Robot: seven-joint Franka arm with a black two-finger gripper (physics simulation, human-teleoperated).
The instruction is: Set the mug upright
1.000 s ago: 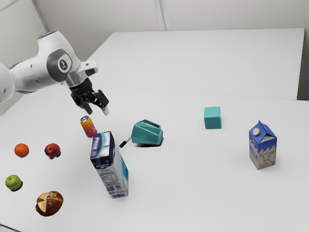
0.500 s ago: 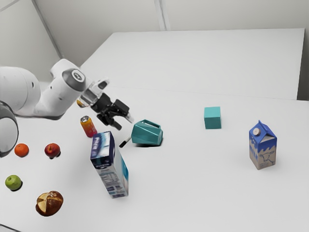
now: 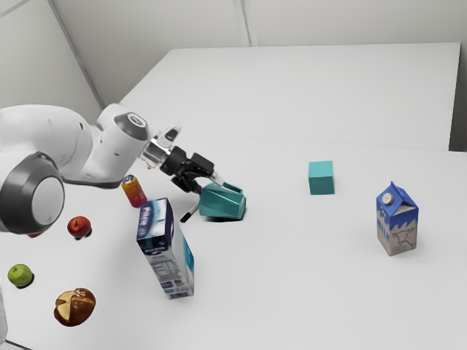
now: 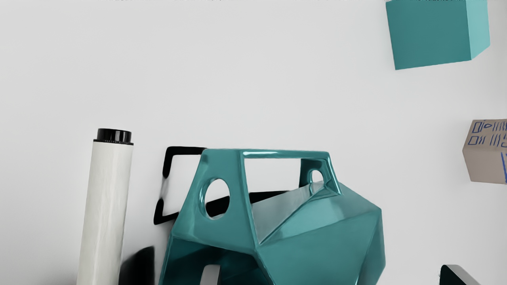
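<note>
Forward and down toward the exterior view's right, the gripper had moved since the earlier frame, reaching the teal mug, which had kept its place. The mug lay on its side on the white table, handle uppermost, with its open mouth toward the gripper. In the wrist view the two fingers stood wide apart, one fingertip at the dark mouth, the other beyond the mug's outer wall; part of the mug was between them, but the claw had hold of nothing. Whether the first fingertip was inside the mouth or only in front of it could not be told. A pale marker with a black end lay just beside the mug, near its mouth. The tall box stood near both, and the orange-and-pink can stood near the box. Toward the exterior view's right were the teal cube and, farther along, the milk carton, upright. Toward its left lay the red fruit, the green apple and the brown bread roll.
</note>
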